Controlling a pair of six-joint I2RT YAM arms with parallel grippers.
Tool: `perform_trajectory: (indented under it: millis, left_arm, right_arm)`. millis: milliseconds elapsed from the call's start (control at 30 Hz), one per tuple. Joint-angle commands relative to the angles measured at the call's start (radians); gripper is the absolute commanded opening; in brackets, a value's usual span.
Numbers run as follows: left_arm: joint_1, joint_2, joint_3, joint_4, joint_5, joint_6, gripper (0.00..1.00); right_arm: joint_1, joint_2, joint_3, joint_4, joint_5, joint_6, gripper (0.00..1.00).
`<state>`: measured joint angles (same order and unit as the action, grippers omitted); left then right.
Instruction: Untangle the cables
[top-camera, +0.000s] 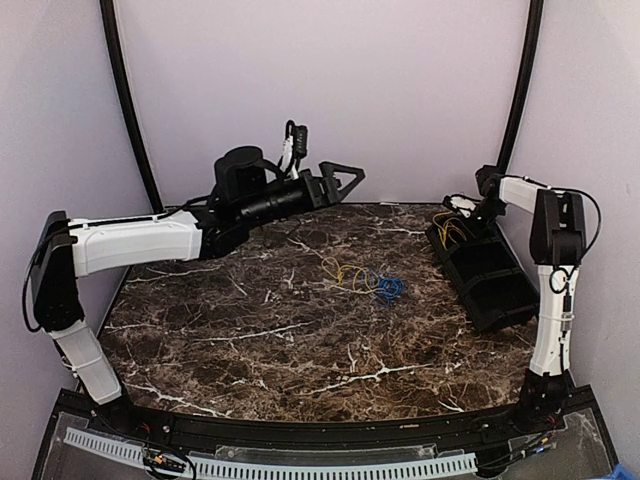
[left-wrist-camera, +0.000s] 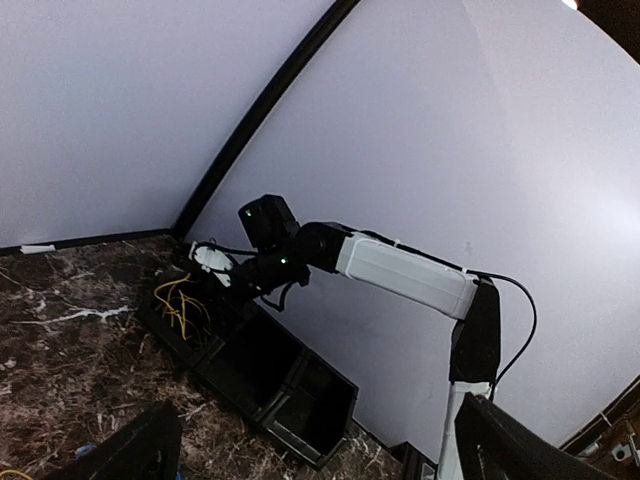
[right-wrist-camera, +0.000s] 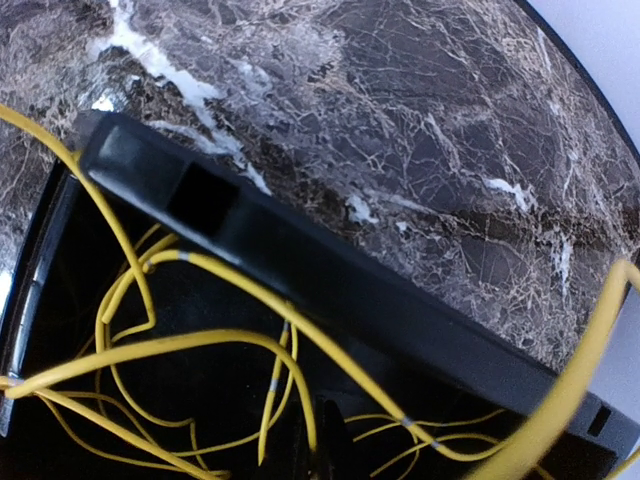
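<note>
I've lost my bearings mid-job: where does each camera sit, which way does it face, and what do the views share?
Top external: above and behind the arm bases, looking down on the table, left arm, right arm, loose cables and tray.
Left wrist: raised on the left arm, facing across at the right arm and tray; its fingers frame the bottom corners.
Right wrist: just above the tray's far compartment, looking down at yellow cables; its own fingers barely show.
Shared: all three show the tray holding yellow cables.
</note>
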<state>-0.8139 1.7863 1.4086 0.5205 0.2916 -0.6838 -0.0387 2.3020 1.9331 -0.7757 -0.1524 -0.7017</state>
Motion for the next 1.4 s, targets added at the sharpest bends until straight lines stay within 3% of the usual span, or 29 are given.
perform_trajectory:
  millis: [0,133,333,700,900,1100,1233,1367]
  left_arm:
    - [0.004,-0.165,-0.158,-0.028,-0.262,0.136,0.99]
    - [0.022,-0.216,-0.185,-0.069,-0.278,0.186,0.99]
    - [0.025,-0.226,-0.142,-0.203,-0.345,0.293,0.91]
    - [0.031,-0.231,-0.212,-0.258,-0.407,0.288,0.87]
    - [0.053,-0.153,-0.187,-0.425,-0.409,0.249,0.77]
    - [0.074,-0.029,-0.17,-0.436,-0.213,0.186,0.63]
    - [0.098,0.079,-0.129,-0.402,-0.139,0.111,0.58]
    - [0.129,0.202,-0.077,-0.366,-0.108,0.104,0.56]
  right_arm:
    - [0.006,-0.045,-0.018,-0.041,0.056,0.025,0.09]
    - [0.005,-0.123,-0.077,-0.03,0.104,0.024,0.16]
    - [0.005,-0.192,-0.072,-0.087,0.167,0.003,0.24]
    - [0.005,-0.283,-0.012,-0.243,0.2,-0.017,0.32]
    - [0.06,-0.402,-0.002,-0.219,0.078,0.037,0.36]
    - [0.171,-0.528,-0.155,-0.061,-0.187,0.057,0.45]
    - [0.276,-0.507,-0.245,-0.003,-0.374,0.086,0.44]
    - [0.386,-0.437,-0.28,0.014,-0.455,0.095,0.42]
